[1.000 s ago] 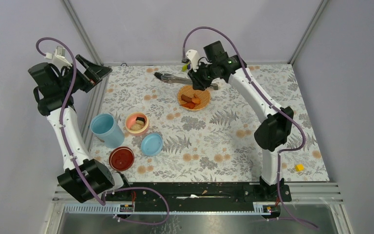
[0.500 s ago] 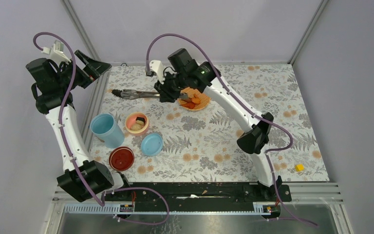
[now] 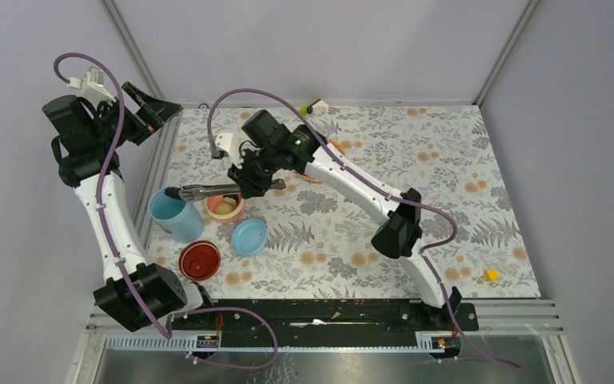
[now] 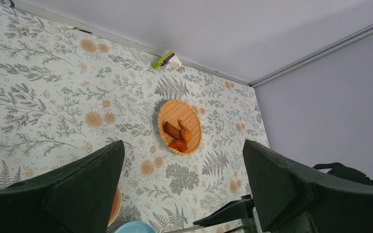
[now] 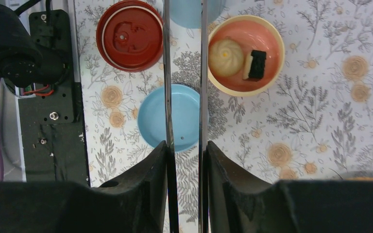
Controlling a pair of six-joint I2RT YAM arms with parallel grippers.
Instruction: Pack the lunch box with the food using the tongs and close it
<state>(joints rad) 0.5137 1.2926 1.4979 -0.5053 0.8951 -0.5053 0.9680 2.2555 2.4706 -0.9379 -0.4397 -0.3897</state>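
The table (image 3: 448,184), covered in a floral cloth, fills most of what I see. The right arm stretches from its base across to the left side. The left arm stands up tall at the left edge, clear of everything.

The left gripper (image 3: 158,118) hangs high with its jaws spread wide apart and nothing between them. The right gripper (image 5: 185,145) is clamped on the tongs (image 3: 204,191), its fingers (image 5: 150,165) pressing on the two silver arms near the joined end. From the claw the tongs run out leftward, level above the table. Their two arms stand a little apart. From above, the tongs pass over the far edge of the inner bowl (image 5: 245,34), and their tips sit over the far rim of the light blue tub (image 3: 172,212).

The tub stands upright on the left side, with the pink-orange bowl just to its right. Nearer the arm bases lie the light blue lid (image 3: 249,237) and a red lid (image 3: 200,260), side by side, both flat.

The orange woven plate (image 4: 175,111) sits farther back, well apart from the claw, with the orange chunks (image 4: 178,136) on it. Inside the bowl rest a beige round (image 5: 226,57) and a black-and-white piece (image 5: 256,64). A small yellow block (image 3: 492,274) lies alone at the near right.
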